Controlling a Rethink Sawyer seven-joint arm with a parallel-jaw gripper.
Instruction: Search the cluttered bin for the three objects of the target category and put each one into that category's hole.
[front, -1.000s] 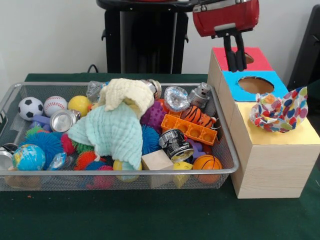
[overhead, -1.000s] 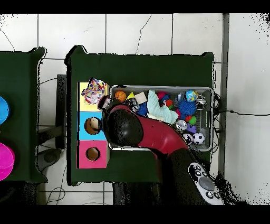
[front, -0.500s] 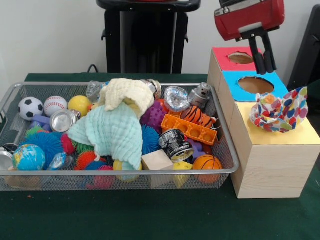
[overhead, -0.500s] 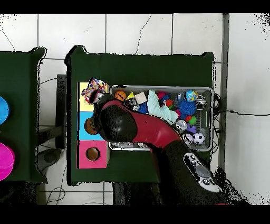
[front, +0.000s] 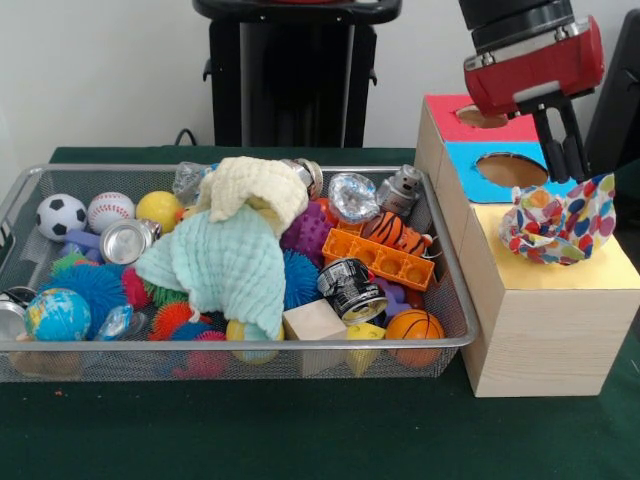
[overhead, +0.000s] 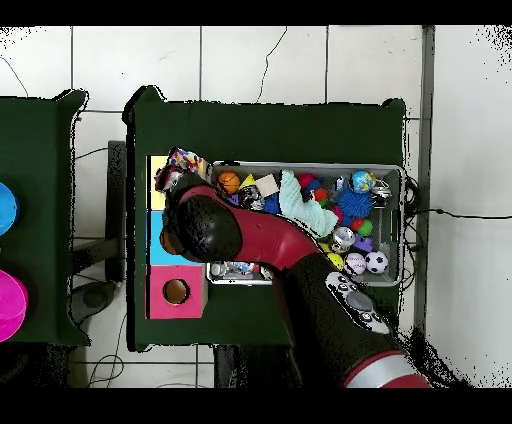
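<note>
The gripper (front: 564, 158) hangs empty with its fingers close together, just above the polka-dot crumpled cloth (front: 556, 224) lying on the wooden box's yellow section (front: 580, 272). Right behind it sits the blue hole (front: 511, 169), and off to one side the wire bin (front: 30, 186) holds balls, cans and a pale green cloth (front: 225, 262).

A dark green cloth (front: 300, 430) covers the table; two round discs, blue (overhead: 5, 208) and magenta (overhead: 10, 305), lie on the neighbouring table.

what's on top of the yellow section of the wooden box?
A crumpled polka-dot cloth lies on the yellow section of the wooden box. The claw hangs just above it. No hole shows there; the cloth may be covering it.
</note>
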